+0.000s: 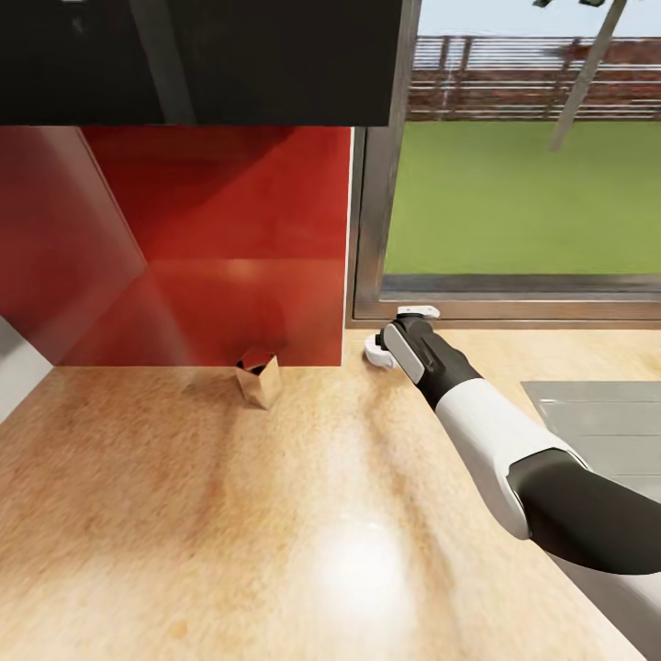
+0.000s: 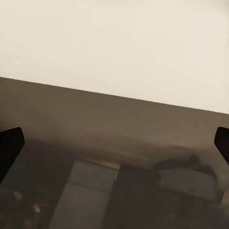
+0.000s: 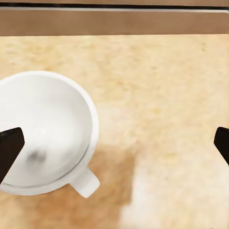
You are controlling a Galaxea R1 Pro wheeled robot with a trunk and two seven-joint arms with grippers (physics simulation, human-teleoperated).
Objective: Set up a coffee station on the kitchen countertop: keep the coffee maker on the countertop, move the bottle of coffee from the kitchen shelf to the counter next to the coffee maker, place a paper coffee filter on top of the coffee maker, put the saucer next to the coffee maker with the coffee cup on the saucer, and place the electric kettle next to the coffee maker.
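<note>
The white coffee cup (image 3: 45, 131) stands upright on the light wood-grain kitchen countertop (image 3: 167, 95), its handle (image 3: 86, 182) pointing out to one side. My right gripper (image 3: 114, 148) hovers open above it, one dark fingertip (image 3: 9, 150) over the cup's bowl and the other out over bare wood. In the head view the cup (image 1: 375, 352) peeks out beside my right wrist at the back of the countertop (image 1: 275, 514), below the window. My left gripper (image 2: 114, 143) is open with nothing between its fingers, facing a dark glossy surface.
A small shiny tan box (image 1: 257, 376) stands at the foot of the red backsplash (image 1: 229, 248). The steel sink (image 1: 597, 422) is inset at the right. A window frame (image 1: 367, 229) and a dark wall cabinet (image 1: 202, 55) rise behind.
</note>
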